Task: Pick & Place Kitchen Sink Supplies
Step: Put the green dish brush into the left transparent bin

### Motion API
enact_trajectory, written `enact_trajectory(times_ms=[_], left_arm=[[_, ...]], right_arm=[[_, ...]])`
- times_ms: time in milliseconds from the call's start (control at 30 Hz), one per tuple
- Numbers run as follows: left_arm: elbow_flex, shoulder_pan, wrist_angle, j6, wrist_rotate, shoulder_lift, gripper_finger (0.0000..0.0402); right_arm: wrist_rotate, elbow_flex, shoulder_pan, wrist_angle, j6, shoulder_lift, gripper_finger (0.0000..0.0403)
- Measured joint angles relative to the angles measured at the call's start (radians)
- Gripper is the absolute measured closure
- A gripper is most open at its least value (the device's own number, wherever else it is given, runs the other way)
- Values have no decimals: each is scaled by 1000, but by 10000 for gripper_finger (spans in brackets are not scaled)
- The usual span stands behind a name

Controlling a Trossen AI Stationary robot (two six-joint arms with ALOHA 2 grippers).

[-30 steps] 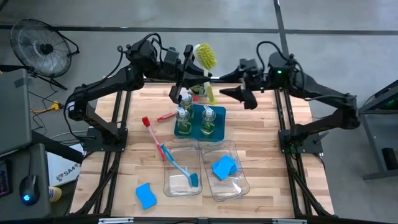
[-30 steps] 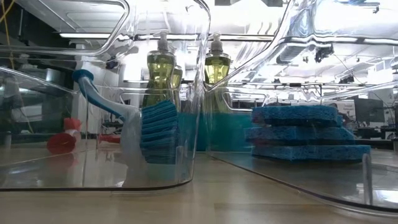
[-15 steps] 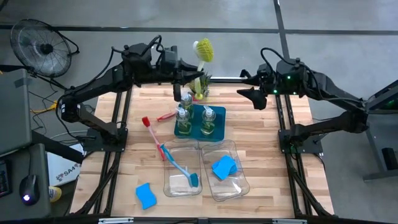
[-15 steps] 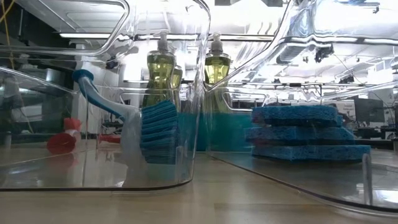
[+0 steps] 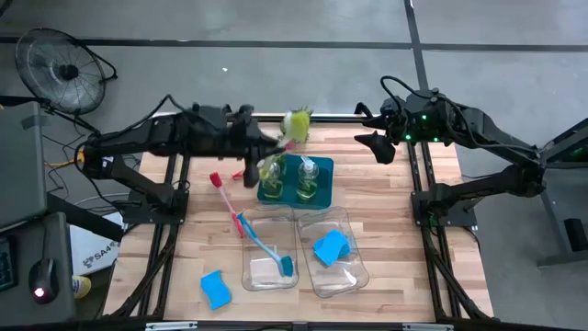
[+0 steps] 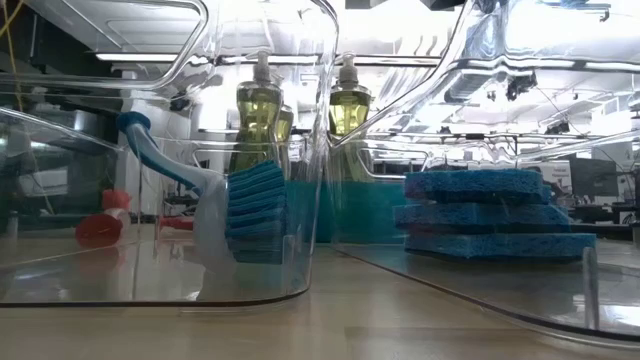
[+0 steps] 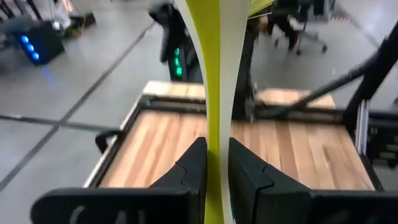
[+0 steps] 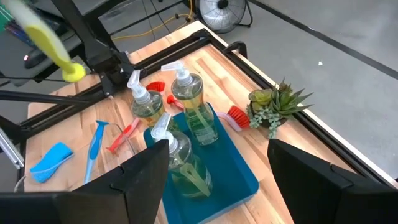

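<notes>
Yellow-green brush [image 5: 296,124] sits in my left gripper [image 5: 264,144], upper centre of the high view, jaws clamped on its thin handle [image 7: 214,118] with the head up over the tray's [image 5: 323,167] top edge. Biggest worry: the long handle swings and topples the soap bottles [image 5: 307,175] just below. Lesser: it slips in that narrow pinch. My right gripper [image 5: 367,140] waits open, upper right.

High cam: slanting down over the whole table [image 5: 386,230]. Low cam: tabletop level, right up against the clear bins [image 6: 250,270], facing the far edge. Left wrist: close along the yellow-green brush handle [image 7: 217,93]. Right wrist: looks down on the teal tray [image 8: 233,168]; high shares it.
</notes>
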Motion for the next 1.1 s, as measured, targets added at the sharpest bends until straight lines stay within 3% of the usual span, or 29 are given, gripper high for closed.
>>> enact_trajectory(times_ms=[233,533,900,1100], left_arm=[[0,-141,-162,-26,-86,-2,366],[-1,-250,-394,118,-63,32,366],[-1,-301,-590,310,-26,134,366],[-1,-308,-677,380,-109,197,366]], right_arm=[[0,0,0,-17,0,0,135],[0,0,0,-17,0,0,135],[0,0,0,-19,1,0,135],[0,0,0,-20,3,0,135]])
